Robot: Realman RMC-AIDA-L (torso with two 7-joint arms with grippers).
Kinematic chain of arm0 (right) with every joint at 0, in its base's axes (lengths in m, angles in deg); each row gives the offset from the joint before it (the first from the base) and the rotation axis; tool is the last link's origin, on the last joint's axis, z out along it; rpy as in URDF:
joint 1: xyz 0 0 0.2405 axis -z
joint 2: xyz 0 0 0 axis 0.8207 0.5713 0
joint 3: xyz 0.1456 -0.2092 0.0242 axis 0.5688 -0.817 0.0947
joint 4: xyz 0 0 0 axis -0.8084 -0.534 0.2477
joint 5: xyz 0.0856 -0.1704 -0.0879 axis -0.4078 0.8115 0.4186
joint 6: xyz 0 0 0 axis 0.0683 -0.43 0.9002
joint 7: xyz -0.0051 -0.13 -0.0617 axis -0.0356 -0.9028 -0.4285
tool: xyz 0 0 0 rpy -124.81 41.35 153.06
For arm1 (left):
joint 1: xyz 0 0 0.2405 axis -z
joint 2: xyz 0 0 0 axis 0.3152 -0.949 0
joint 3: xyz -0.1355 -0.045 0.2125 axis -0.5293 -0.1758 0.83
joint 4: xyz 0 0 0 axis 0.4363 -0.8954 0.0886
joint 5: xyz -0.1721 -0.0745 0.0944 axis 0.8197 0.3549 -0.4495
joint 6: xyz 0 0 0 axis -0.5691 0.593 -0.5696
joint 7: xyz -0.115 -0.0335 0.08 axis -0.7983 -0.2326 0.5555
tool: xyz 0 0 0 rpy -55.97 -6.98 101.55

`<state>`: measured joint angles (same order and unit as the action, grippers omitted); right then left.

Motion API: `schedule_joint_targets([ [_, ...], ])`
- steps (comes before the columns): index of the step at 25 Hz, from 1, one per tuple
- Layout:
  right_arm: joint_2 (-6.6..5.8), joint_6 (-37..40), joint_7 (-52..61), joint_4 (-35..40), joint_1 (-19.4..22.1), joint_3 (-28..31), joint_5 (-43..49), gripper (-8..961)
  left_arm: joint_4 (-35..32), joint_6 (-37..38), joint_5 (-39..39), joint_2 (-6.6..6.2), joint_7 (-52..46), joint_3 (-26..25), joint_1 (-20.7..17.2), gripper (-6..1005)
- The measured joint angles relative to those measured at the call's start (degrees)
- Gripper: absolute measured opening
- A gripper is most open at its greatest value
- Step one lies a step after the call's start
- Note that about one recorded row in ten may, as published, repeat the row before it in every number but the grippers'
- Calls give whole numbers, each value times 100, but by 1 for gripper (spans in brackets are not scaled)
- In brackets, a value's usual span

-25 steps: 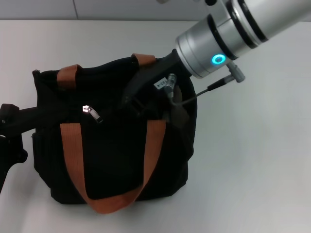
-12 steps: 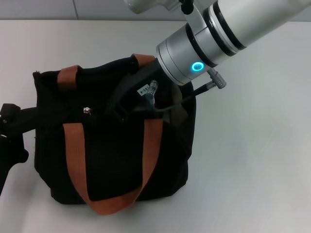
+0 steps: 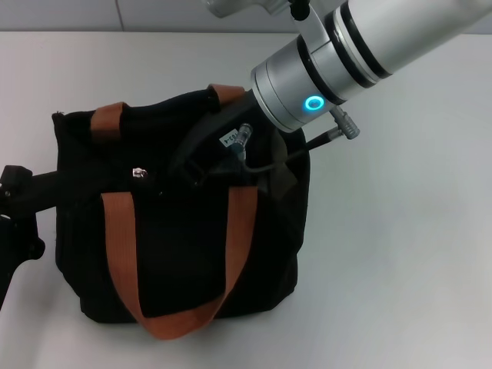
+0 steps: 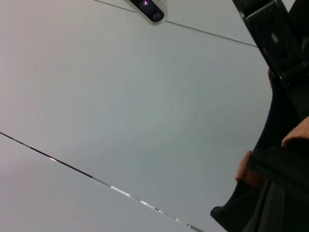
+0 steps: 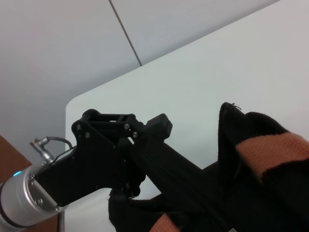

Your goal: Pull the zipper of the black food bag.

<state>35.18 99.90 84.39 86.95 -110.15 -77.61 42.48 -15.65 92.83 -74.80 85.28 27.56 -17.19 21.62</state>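
The black food bag [image 3: 177, 254] stands on the white table with its orange-brown straps hanging over the front. On its top edge the zipper [image 3: 139, 174] shows as a small silver glint. My right gripper [image 3: 181, 171] reaches down from the upper right onto the bag's top, just right of the zipper; black on black hides its tip. At the bag's left end my left gripper [image 3: 23, 188] is shut on a taut strip of the bag's fabric. In the right wrist view the left gripper [image 5: 145, 140] clamps that strip of the bag [image 5: 251, 169].
The white table [image 3: 400, 254] stretches to the right of and behind the bag. A black cable loops from the right wrist over the bag's top. The left wrist view shows mostly wall, with the bag [image 4: 285, 193] at one side.
My right arm has swung left over the bag's top toward the zipper. The silver pull tab now shows less. The left gripper has stayed in place.
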Motion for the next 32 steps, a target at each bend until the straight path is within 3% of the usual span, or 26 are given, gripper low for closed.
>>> schedule_joint_targets([
  [14, 15, -438, 71, -82, -83, -529, 17, 190, 5, 29, 1, 0, -5, 44, 59, 13],
  [32, 10, -465, 150, -52, -102, -532, -33, 158, 4, -434, 54, 0, -10, -38, -61, 14],
])
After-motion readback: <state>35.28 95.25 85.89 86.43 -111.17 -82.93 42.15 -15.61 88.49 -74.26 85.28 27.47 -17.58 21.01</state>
